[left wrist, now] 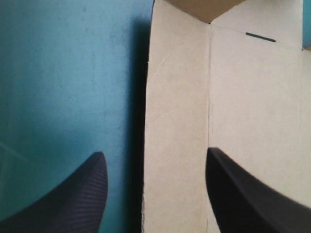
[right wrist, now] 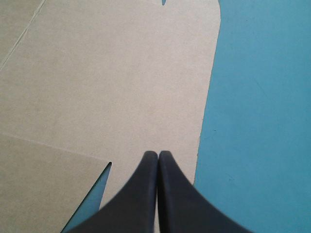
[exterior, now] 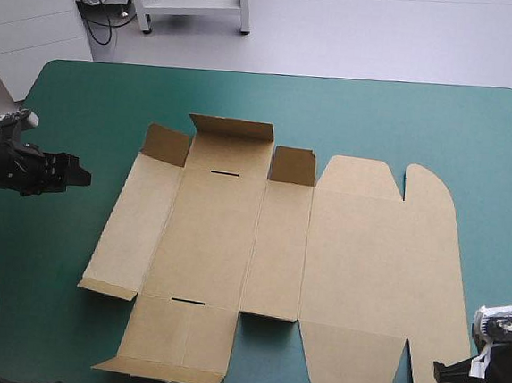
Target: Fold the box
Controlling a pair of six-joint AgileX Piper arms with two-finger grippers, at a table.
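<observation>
The brown box (exterior: 269,246) lies as a cut sheet, mostly flat, in the middle of the table. Small flaps (exterior: 230,128) stand raised along its far side, and the rounded lid panel (exterior: 379,274) lies flat on the right. My left gripper (exterior: 83,176) hovers open off the sheet's left side. In the left wrist view the left gripper (left wrist: 155,153) straddles the box's (left wrist: 223,97) left edge, with nothing held. My right gripper (exterior: 439,373) is shut by the lid's near right corner. In the right wrist view the right gripper (right wrist: 158,155) points over the box's (right wrist: 107,73) lid edge.
Bare teal-green cover (exterior: 112,98) surrounds the sheet, widest along the left side. The table's far edge (exterior: 284,74) runs near the top of the high view. The sheet's near flaps (exterior: 159,371) reach close to the table's front edge.
</observation>
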